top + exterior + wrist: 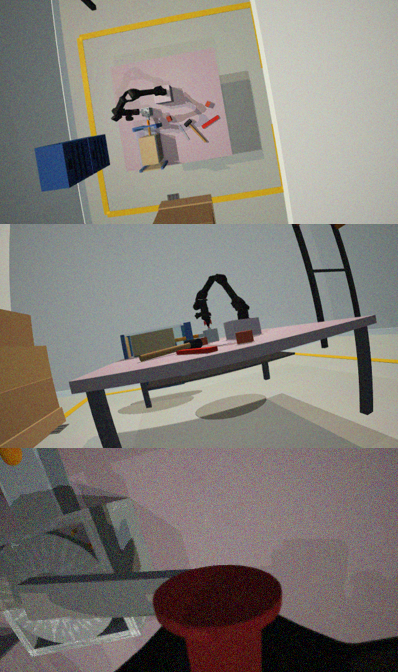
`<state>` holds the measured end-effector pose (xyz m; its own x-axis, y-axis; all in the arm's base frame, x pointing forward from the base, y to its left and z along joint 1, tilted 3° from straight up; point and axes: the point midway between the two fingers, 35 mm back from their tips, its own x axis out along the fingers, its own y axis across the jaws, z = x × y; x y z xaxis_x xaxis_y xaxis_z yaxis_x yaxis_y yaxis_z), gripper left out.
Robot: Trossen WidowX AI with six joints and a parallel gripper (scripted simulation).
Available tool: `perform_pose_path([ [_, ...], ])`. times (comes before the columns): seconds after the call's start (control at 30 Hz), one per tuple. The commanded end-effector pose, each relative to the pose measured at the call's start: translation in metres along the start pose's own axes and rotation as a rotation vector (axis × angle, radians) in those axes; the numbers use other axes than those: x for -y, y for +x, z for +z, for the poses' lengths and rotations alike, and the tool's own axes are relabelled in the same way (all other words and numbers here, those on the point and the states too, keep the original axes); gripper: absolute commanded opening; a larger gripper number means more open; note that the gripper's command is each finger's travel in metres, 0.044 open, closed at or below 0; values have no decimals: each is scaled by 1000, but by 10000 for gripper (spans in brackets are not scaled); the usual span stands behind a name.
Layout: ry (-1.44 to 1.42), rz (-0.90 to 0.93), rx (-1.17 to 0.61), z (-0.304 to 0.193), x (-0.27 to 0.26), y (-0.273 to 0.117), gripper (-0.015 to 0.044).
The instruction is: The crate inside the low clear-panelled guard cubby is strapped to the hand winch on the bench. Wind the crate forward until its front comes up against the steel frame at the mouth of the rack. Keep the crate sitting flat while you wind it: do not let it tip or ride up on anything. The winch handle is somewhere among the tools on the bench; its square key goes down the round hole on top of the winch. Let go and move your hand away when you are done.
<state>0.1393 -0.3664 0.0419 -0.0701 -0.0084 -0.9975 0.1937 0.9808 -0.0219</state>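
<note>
The tan crate [149, 150] [153, 342] sits flat in the clear-panelled cubby, its front short of the blue frame [137, 129] [188, 331] with a visible gap. An orange strap [148, 124] [180, 339] runs from it to the grey winch [146, 112] [212, 335], whose ribbed drum [75, 627] shows in the wrist view. My gripper [140, 112] [208, 323] is shut on the red knob [217, 598] of the winch handle. The handle's grey arm [110, 595] reaches over the winch; its key end in the hole is hidden.
A hammer [199, 132] [165, 351], a red bar [211, 121] [197, 350], a thin grey rod [184, 132] and two red blocks [169, 118] [209, 104] lie right of the winch in the top view. The arm stands on a pale block [242, 328].
</note>
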Motion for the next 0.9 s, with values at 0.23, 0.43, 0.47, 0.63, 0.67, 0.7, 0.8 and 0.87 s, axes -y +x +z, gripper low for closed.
perform_pose_path([
  [0.23, -22, -4, 35, 32, -5, 0, 0],
  [0.43, -22, -4, 36, 39, -8, 0, 0],
  [0.47, -22, -4, 36, 40, -8, 0, 0],
  [0.63, -22, -4, 36, 46, -11, -1, 0],
  [0.67, -22, -4, 36, 47, -11, -1, 0],
  [0.7, -22, -4, 36, 48, -12, -1, 0],
  [0.8, -22, -4, 37, 51, -13, -1, 0],
  [0.87, -22, -4, 37, 54, -14, -1, 0],
])
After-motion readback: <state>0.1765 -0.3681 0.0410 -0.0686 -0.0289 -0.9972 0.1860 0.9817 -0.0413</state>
